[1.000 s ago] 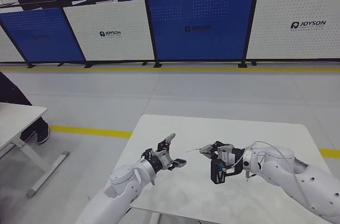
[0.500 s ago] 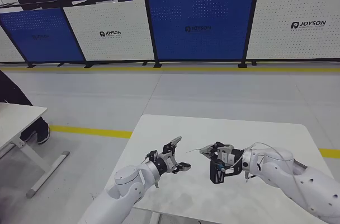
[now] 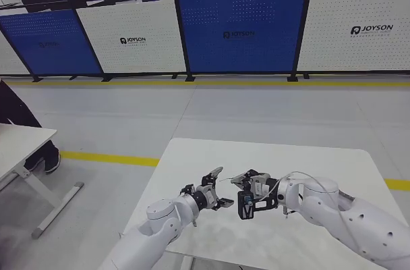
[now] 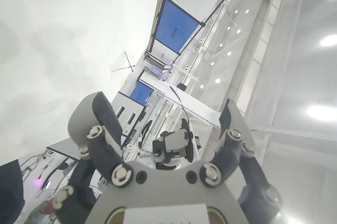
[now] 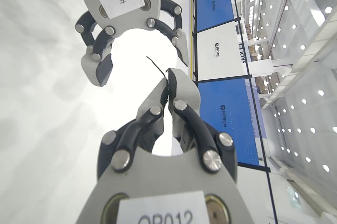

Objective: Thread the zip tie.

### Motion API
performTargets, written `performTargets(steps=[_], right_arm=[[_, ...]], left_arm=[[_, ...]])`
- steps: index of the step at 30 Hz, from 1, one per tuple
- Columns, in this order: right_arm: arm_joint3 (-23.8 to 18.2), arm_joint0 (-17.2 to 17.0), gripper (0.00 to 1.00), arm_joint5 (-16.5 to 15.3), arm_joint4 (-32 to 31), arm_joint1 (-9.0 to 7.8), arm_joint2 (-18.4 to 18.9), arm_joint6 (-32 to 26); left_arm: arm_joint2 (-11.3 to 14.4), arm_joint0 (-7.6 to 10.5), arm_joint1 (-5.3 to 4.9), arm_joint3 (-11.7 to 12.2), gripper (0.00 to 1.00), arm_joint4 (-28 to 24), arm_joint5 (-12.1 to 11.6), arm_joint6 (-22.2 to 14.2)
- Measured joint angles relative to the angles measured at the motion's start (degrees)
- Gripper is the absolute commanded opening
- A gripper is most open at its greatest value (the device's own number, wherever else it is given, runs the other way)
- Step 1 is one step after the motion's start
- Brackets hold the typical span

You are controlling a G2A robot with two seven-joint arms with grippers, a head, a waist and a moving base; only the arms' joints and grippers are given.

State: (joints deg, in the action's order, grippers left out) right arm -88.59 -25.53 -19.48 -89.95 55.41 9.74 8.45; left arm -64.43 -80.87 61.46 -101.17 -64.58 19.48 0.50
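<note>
Zip tie (image 5: pixel 157 67): thin black strand held up in the air over the worktop. A short free end stuck out of the right tool toward the left tool. Locking head could not be made out.
Right tool (image 5: pixel 168 81): pads pressed together, pinching the zip tie. Only a short curved bit showed past the tips.
Left tool (image 4: pixel 165 106): fingers spread wide and holding nothing. It faced the right tool from near, and the free end pointed into the gap between its fingers, touching neither.
Worktop (image 3: pixel 293 155): white surface below both tools, zip tie clear of it.
Risk, miss: strand was thin and bent, so the left tool closing slightly off line would likely catch air or only clip the end.
Risk, buckle: pushing the tools closer could press the floppy end against a finger and fold it instead of feeding it.
Risk, drop: if the right tool let go before the left had a firm pinch, the zip tie would probably fall to the worktop.
Risk, clash: tools sat nose to nose, so a small overshoot could knock finger against finger.
</note>
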Motion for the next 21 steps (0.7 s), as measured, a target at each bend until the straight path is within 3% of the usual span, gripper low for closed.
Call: performTargets(steps=[8, 12, 13, 15, 17, 19, 20, 21], right_arm=[[0.0, 0.0, 0.0, 0.0, 0.0, -0.01, 0.0, 0.0], [0.0, 0.0, 0.0, 0.0, 0.0, -0.01, 0.0, 0.0], [0.0, 0.0, 0.0, 0.0, 0.0, -0.01, 0.0, 0.0], [0.0, 0.0, 0.0, 0.0, 0.0, -0.01, 0.0, 0.0], [0.0, 0.0, 0.0, 0.0, 0.0, -0.01, 0.0, 0.0], [0.0, 0.0, 0.0, 0.0, 0.0, -0.01, 0.0, 0.0], [0.0, 0.0, 0.0, 0.0, 0.0, -0.01, 0.0, 0.0], [0.0, 0.0, 0.0, 0.0, 0.0, -0.01, 0.0, 0.0]], left_arm=[[0.0, -0.06, -0.02, -0.1, 1.0, 0.2, 0.0, -0.1], [-0.2, -0.04, 0.2, -0.8, 1.0, 0.4, -2.1, -0.5], [-0.2, -0.1, 0.25, -1.0, 0.91, 0.4, -2.8, -0.5], [-0.4, -0.28, 0.35, -1.4, 0.45, 0.4, -3.8, -1.0], [-0.5, -0.46, 0.4, -1.5, 0.32, 0.6, -4.0, -1.1], [-0.5, -0.55, 0.44, -1.5, 0.26, 0.9, -3.9, -1.1], [-0.5, -0.61, 0.46, -1.5, 0.11, 1.2, -3.8, -1.1], [-0.5, -0.66, 0.49, -1.4, 0.05, 1.4, -3.9, -1.1]])
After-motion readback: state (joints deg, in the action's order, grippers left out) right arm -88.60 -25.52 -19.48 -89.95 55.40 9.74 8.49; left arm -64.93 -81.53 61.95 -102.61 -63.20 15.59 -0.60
